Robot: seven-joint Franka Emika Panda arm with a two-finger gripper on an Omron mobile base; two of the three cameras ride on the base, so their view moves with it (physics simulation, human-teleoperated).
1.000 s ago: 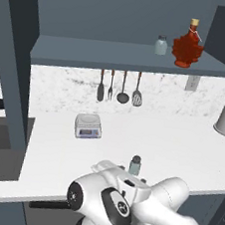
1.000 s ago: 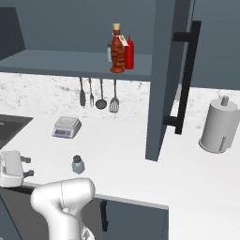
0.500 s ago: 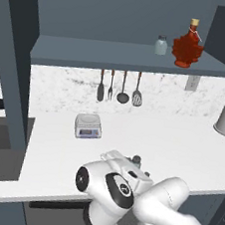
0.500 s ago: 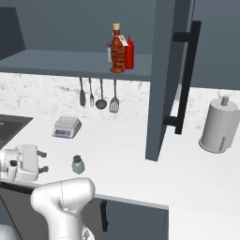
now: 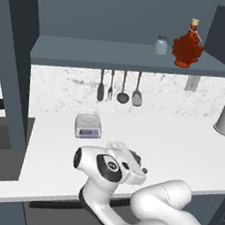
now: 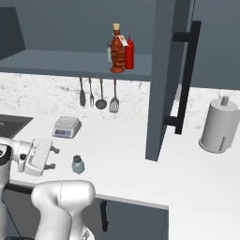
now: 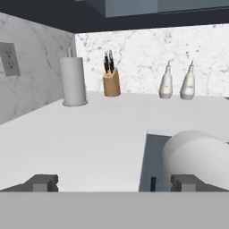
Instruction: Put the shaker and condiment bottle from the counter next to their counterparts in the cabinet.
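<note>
Fingers [image 7: 44, 183] spread wide, empty, on gripper [image 6: 53, 157] low over the counter [image 6: 122, 150] front edge. Just beside it stands the shaker [image 6: 78, 164], upright. Behind, a scale [image 6: 65, 127] and hung utensils [image 6: 98, 93]. Up on the cabinet [image 5: 127, 56] shelf, maple bottle [image 6: 117, 51] beside red squeeze bottle [image 6: 129, 54], near second shaker [image 5: 161, 45]

A shaker [image 6: 78, 164] is standing on the counter [image 6: 126, 154], with a scale [image 6: 65, 127] sitting at its 11 o'clock. On the cabinet [image 6: 75, 63] shelf, the condiment bottle [image 6: 117, 49] is standing just beside the squeeze bottle [image 6: 129, 53], at its 9 o'clock.
</note>
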